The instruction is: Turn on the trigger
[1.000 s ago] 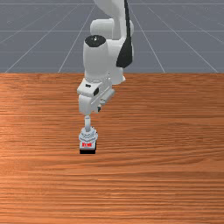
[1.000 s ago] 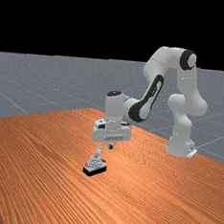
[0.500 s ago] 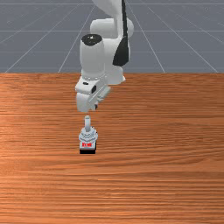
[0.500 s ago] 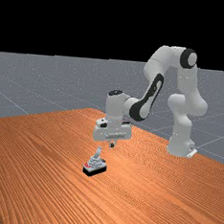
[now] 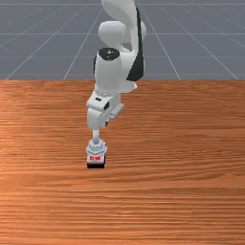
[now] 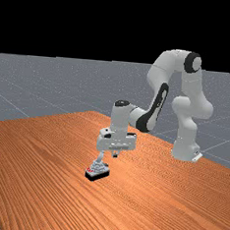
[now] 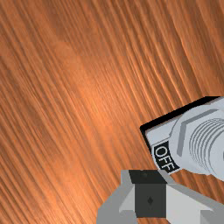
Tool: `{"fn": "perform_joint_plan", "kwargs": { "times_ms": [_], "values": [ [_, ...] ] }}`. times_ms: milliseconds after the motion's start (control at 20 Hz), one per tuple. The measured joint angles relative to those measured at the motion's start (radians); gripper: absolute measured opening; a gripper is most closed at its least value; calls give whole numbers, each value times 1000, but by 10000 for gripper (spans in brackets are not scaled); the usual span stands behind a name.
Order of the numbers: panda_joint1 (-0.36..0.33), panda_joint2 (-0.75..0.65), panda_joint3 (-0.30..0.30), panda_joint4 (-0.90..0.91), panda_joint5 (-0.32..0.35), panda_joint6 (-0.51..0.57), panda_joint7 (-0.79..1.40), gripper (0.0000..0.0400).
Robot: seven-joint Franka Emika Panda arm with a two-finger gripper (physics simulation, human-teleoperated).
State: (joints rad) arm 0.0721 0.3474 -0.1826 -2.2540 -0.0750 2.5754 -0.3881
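- The switch (image 5: 96,149) stands on the wood table (image 5: 182,158), a bit to the front view's left of the middle, with its black base (image 6: 96,175) flat on the table.
- Its lever (image 5: 95,137) is the long part; it stands up from the collar and in the far view it leans a little toward the arm's side. I judge that this is the off position.
- The red label (image 5: 95,158) is on the side facing the front camera. The OFF label (image 7: 165,157) is on the opposite side, toward the arm.
- The gripper (image 7: 148,176) has its jaws together, with nothing held between them. In the wrist view, the tips are just beside the OFF label's corner of the switch.
- So the lever lies from the jaws toward the front camera, and also toward the front view's left. In the far view, the lever is to the left of the tips, near but apart.
- There is only one arm (image 6: 190,89), and its hand (image 6: 117,141) is very close above the lever.
- The next move, I think, needs the closed tips to come in line behind the lever and push it toward the red label. If they stay off to one side, they could slip past it.
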Motion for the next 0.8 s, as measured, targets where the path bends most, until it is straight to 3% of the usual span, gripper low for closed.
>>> {"fn": "perform_joint_plan", "kwargs": {
  "times_ms": [50,200,250,400,500,550,700,750,800],
  "values": [
    [-39,1,31,5,91,-8,-34,0],
    [-59,5,27,11,93,-8,-67,0],
    [-56,4,20,9,66,-3,-81,0],
    [-72,13,36,21,96,31,-107,0],
    [-143,66,104,127,221,-87,-227,0],
    [-155,82,111,161,234,-108,-235,0],
    [-146,101,108,243,225,-132,-214,0],
    [-106,88,81,196,170,-17,-158,0],
    [-105,99,82,215,170,-24,-157,0]
  ]
}}
